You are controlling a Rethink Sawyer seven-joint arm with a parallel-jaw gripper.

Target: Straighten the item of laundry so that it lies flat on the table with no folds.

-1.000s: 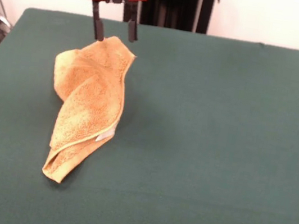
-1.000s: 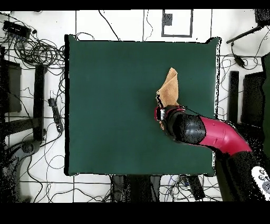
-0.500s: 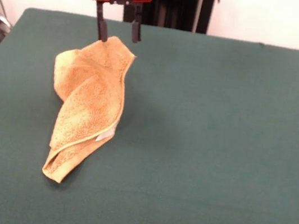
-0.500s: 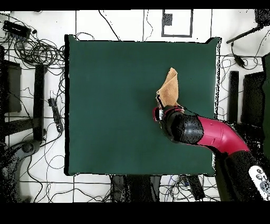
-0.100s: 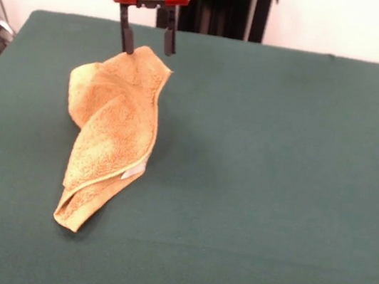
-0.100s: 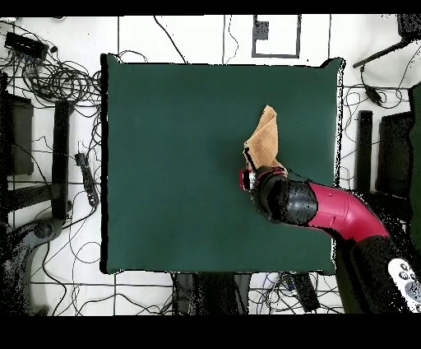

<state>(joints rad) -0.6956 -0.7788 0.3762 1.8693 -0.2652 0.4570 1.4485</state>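
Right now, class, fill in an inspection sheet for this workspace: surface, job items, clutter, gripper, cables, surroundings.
Surface: green table, only the towel lying on it.
Job items: orange towel, folded over itself, not flat; white tag shows at one edge.
Clutter: nothing seen on the table.
Gripper: gripper open, above the towel's far corner, holding nothing.
Cables: many loose cables on the floor around the table.
Surroundings: white wall, black pedestal.

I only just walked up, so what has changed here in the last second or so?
Very little. The end effector lowered slightly above the towel's far corner and drifted a touch sideways; it remains open, gripping nothing. The towel stayed crumpled and folded in the same spot on the table.
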